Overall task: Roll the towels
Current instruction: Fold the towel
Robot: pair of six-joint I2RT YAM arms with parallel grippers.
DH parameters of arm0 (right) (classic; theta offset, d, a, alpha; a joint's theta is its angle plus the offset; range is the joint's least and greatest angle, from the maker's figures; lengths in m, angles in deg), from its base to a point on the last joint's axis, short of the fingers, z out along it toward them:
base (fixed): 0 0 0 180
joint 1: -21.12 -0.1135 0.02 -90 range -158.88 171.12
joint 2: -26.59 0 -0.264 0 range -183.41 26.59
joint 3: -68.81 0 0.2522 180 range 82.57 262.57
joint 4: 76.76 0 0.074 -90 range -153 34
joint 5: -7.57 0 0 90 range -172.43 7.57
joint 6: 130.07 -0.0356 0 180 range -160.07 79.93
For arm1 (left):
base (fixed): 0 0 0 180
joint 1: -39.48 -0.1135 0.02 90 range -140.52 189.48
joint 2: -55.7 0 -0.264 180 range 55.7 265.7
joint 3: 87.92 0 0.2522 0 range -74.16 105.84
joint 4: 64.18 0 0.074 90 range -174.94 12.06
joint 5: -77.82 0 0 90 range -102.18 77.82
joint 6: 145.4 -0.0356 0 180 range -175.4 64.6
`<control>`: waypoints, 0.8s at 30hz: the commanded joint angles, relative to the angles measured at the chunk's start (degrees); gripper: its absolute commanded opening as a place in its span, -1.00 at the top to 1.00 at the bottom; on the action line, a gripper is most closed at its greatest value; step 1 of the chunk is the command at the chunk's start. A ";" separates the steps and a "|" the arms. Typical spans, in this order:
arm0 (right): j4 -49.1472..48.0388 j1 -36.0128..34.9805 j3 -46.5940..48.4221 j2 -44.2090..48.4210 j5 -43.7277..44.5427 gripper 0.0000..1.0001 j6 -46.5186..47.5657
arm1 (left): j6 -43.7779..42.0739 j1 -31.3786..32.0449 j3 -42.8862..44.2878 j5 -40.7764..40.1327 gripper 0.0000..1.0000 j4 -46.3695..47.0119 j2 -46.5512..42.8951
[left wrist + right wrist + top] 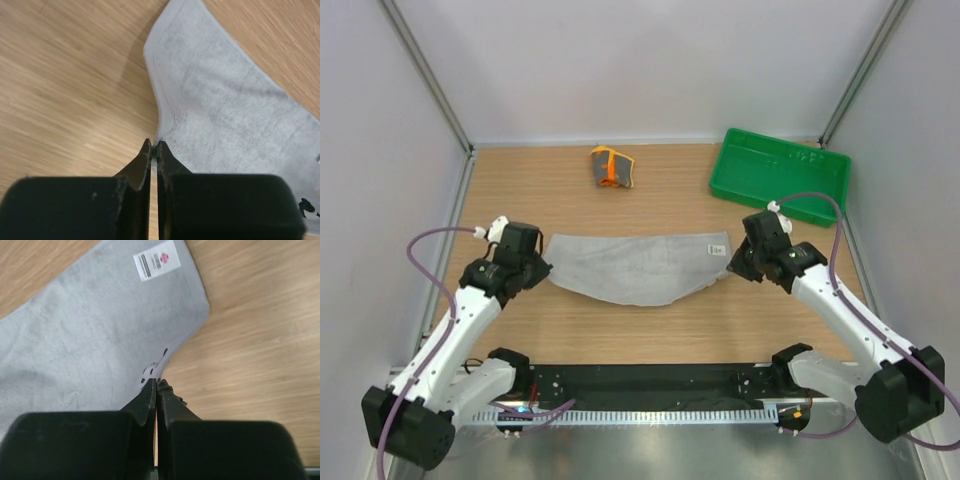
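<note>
While the grey towel (635, 265) hangs partly lifted mid-surface (650, 330), both claws sit at its ends. The left claw (153, 145) is closed, tips right on the towel's left edge. The right claw (156, 382) is closed too, tips on the right edge, a bit nearer than the white label (156, 260). Both have cloth pinched. The orange patterned towel (611, 167) is bundled up at the far side, well apart from the arms. A green tray (723, 165) sits in the far right corner.
</note>
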 commanded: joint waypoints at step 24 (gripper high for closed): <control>-12.42 9.61 13.42 -24.48 -16.82 0.06 12.56 | -8.75 -6.63 14.74 3.83 0.99 7.01 27.82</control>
